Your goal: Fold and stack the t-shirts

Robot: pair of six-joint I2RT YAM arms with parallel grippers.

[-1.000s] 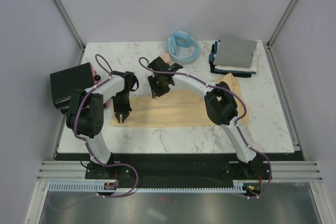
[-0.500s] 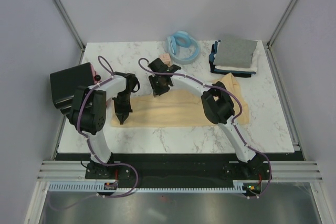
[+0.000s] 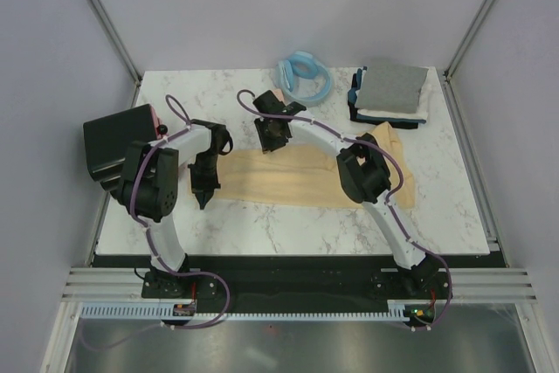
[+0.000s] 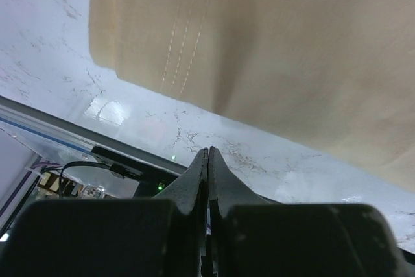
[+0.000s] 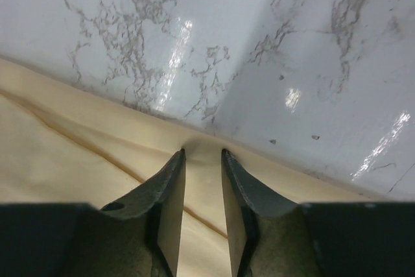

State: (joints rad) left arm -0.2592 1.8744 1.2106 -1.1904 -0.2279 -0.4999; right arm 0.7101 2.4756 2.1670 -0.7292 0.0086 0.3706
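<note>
The large pale yellow-cream t-shirt (image 3: 297,179) lies as a long flat strip across the middle of the table. My right gripper (image 3: 272,146) is at its far edge. In the right wrist view the jaws (image 5: 203,154) stand a narrow gap apart, resting on the shirt's hem (image 5: 78,180), which lies flat between the tips. My left gripper (image 3: 203,201) is shut and empty. In the left wrist view its tips (image 4: 209,152) are over bare marble just off the shirt's edge (image 4: 272,50). Folded grey (image 3: 395,85), white (image 3: 393,115) and dark navy (image 3: 354,98) t-shirts are stacked at the back right.
A light blue ring-shaped thing (image 3: 306,78) lies at the back centre, with a small pinkish thing (image 3: 276,93) beside it. A black box with a pink-red side (image 3: 118,137) sits at the left table edge. The shirt's right end runs under my right arm.
My right gripper has moved toward the back and slightly right with the shirt's far edge. The shirt's left end has slid right, out from under my left gripper.
</note>
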